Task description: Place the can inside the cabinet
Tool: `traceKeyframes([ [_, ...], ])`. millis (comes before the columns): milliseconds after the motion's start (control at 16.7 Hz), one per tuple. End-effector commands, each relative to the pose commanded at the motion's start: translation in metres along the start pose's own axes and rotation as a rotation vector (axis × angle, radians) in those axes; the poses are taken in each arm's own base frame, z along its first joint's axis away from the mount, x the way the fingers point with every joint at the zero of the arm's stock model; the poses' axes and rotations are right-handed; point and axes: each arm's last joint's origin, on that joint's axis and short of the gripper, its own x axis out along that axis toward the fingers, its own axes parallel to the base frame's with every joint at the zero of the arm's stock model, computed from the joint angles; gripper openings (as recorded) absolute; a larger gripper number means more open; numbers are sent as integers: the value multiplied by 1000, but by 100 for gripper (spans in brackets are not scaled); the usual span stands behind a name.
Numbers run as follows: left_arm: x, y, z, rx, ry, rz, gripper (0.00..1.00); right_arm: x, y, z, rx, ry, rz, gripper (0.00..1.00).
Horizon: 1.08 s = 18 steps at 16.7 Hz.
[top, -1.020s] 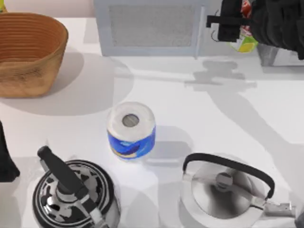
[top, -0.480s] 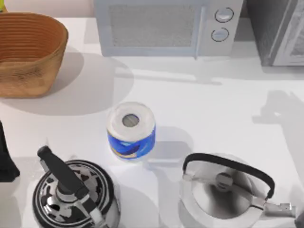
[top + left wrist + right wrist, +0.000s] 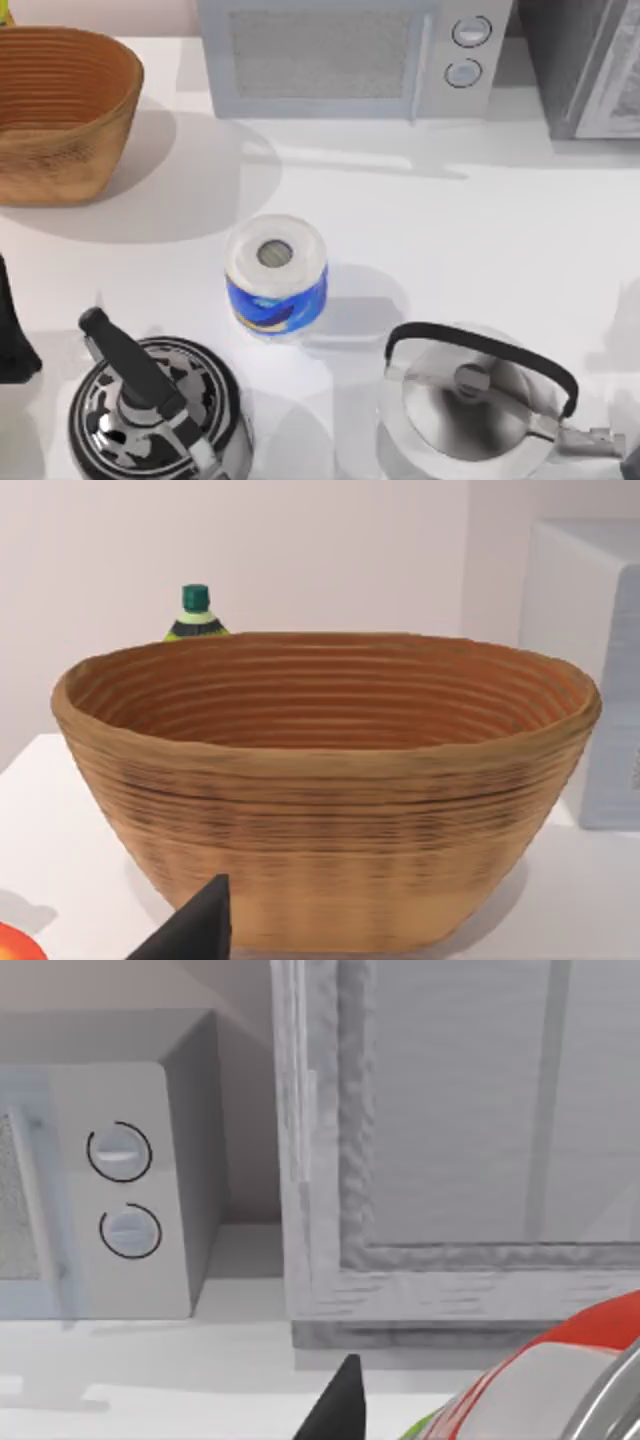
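Red thin metal, the can looks light, slick and easily dented; its cylindrical wall is the place to grip. It sits close under the right wrist camera, facing the cabinet door. The right claw holds it.

Kitchen: microwave, kettles.

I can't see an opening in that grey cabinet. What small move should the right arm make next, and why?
Probably pause short of it rather than push in. The right pincer holds the red soda can with silver top before the grey box-like cabinet, whose framed door panel looks shut; it must open first. The left arm is parked at the top view's left edge.
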Motion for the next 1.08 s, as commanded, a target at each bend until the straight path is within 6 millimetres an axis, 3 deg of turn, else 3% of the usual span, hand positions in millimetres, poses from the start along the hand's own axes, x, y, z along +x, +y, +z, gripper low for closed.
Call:
traceKeyframes([
  [180,0,0,0,0,0,0,100,-1,-1,-18,-17,-8,-7,0],
  [600,0,0,0,0,0,0,100,-1,-1,-17,-15,-5,-5,0],
  [840,0,0,0,0,0,0,100,-3,0,21,-15,-38,-15,0],
  [1080,0,0,0,0,0,0,100,-3,3,90,-12,-82,-36,0],
])
